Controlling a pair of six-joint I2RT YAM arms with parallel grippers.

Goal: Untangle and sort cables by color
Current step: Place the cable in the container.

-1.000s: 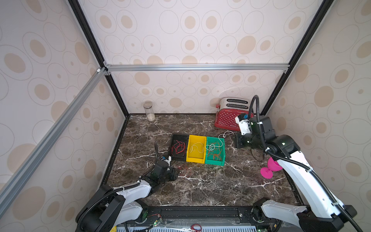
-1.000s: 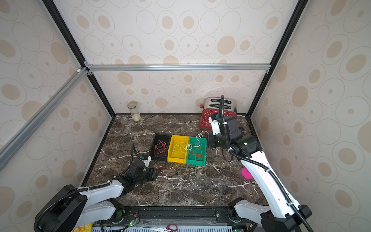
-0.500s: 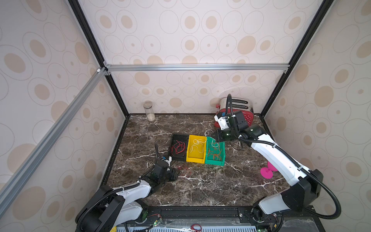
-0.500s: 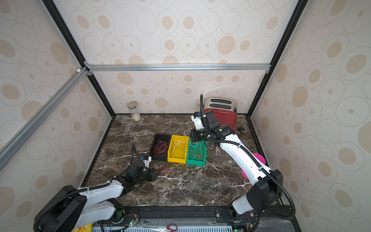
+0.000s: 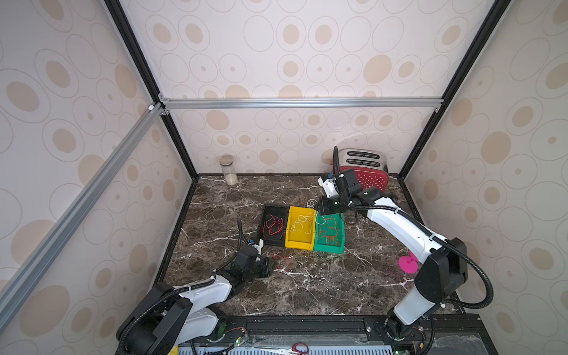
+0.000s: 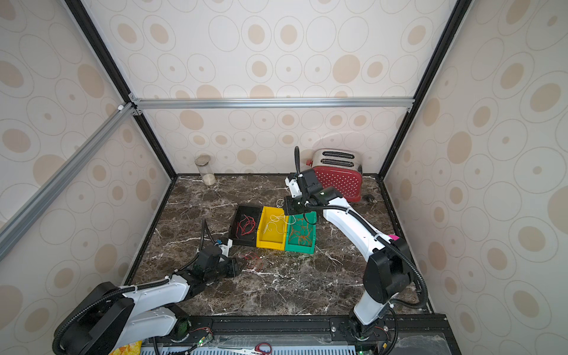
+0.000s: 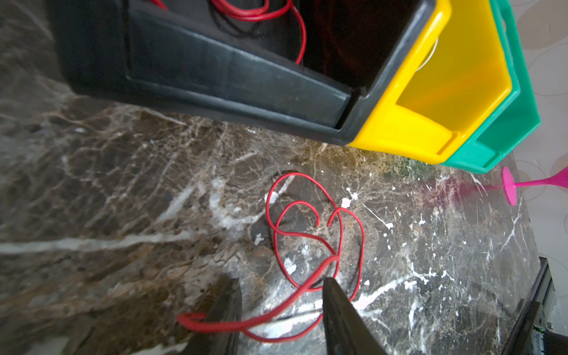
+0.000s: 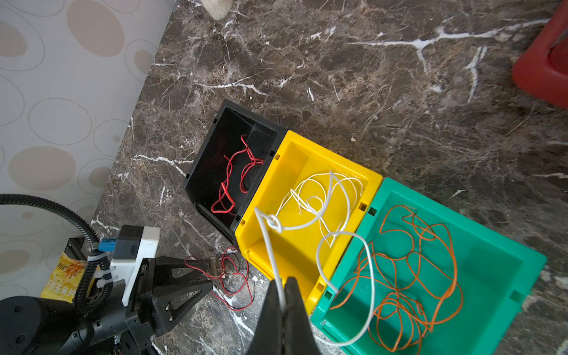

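**A:** Right arm has swung from the right side, by the toaster (image 5: pixel 365 172), over to the far end of the 3 bins. Left arm did not move.

**B:** What do the right fingers (image 8: pixel 282 284) hold?

**A:** They are pressed together on 1 white cable (image 8: pixel 266 242). It hangs above the yellow bin (image 5: pixel 299 244), and 1 loop reaches over the green bin (image 5: pixel 329 247).

**B:** And the left fingers (image 7: pixel 279 292)?

**A:** Partly apart, low on the surface (image 5: pixel 307 292), just near of the black bin (image 5: pixel 266 215). 1 red cable (image 7: pixel 293 174) lies loose there, and a strand of it passes between them, not clamped.

**B:** How far is the sorting?

**A:** Nearly finished, I judge. Red cables (image 5: pixel 272 226) are in the black bin, white cables (image 8: pixel 310 184) in the yellow one, orange cables (image 5: pixel 330 230) in the green one. Only 2 remain outside: the white one to drop in yellow, the red one to lift into black.
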